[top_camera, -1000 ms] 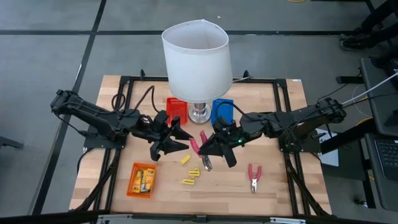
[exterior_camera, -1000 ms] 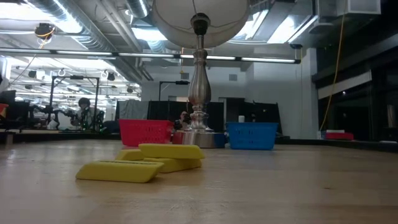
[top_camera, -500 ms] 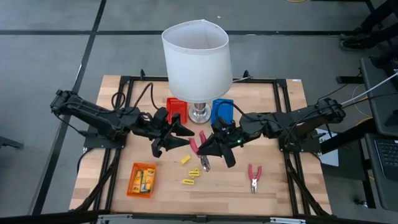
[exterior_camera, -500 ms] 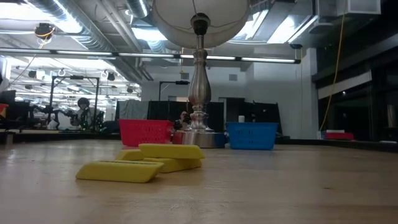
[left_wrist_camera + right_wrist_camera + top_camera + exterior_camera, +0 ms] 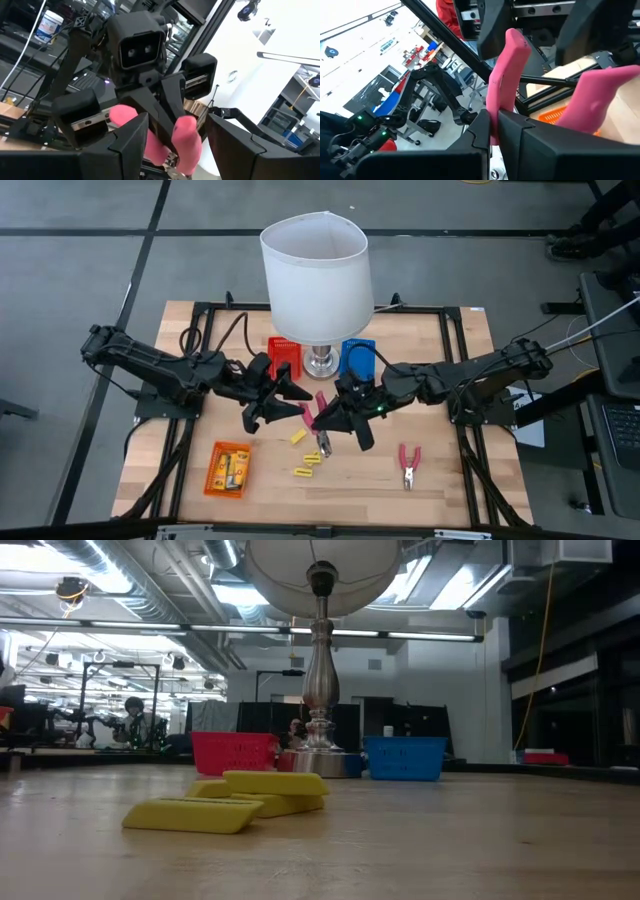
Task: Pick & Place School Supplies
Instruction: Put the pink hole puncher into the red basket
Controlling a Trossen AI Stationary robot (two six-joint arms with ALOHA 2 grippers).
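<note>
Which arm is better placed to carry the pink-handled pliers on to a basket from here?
Right. The right gripper is shut on the pink-handled pliers, lifted mid-table. The left gripper faces the handles, open.

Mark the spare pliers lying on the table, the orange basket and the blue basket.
spare pliers (image 5: 408, 465), high view, on the pink handles.
orange basket (image 5: 214, 478), high view, on its mesh rim.
blue basket (image 5: 404, 759), low view, on its front wall.

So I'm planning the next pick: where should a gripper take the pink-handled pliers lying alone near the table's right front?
Grip the pink-handled pliers across both handles, coming straight down from above: they lie flat, handles spread in a V, with bare wooden table on every side.
</note>
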